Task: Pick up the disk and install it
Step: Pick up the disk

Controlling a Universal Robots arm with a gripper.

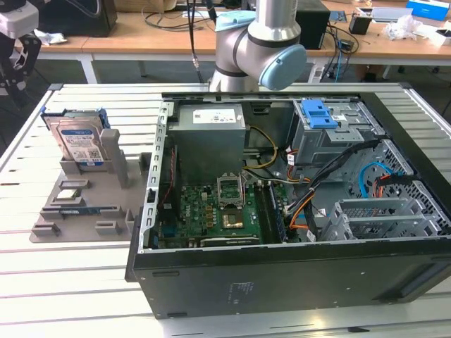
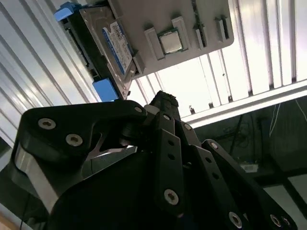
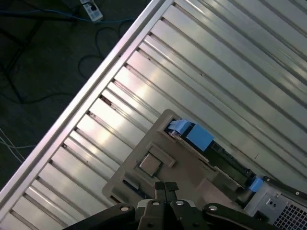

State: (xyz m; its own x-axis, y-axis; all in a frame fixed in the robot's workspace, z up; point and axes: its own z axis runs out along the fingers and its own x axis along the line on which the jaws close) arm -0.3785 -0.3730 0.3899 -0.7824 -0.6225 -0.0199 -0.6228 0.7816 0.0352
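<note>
As the gripper (image 3: 166, 188) hangs in the air over the slatted metal table (image 1: 70, 296), its two black fingers (image 3: 159, 187) are pressed together tip to tip, and they hold nothing and touch nothing. In both wrist views the closed tips point down toward a grey holder tray (image 3: 192, 172) that lies on the table below and ahead of them, well apart from them. The disk (image 1: 79, 141) stands on its edge in a slot at one end of this tray, leaning slightly, with its white-and-blue label turned outward. It sits in a blue bracket (image 3: 197, 135) whose ends stick out at both sides. In the second wrist view the disk (image 2: 112, 45) is seen beyond the fingertips, and to the right of it a small silver chip (image 2: 171, 42) rests in a square recess of the tray. In the exterior view an open computer case (image 1: 282, 282) lies on the table just beside the tray, on the side away from the gripper. Inside the case are a green board, many cables and a grey drive cage (image 1: 331, 137) with a blue latch (image 1: 318, 113) on top. Beyond the table edge, under the gripper, the first wrist view shows a dark floor (image 3: 43, 96) with loose cables. Behind the table stand wooden desks (image 1: 141, 36) with more cables and boxes.
</note>
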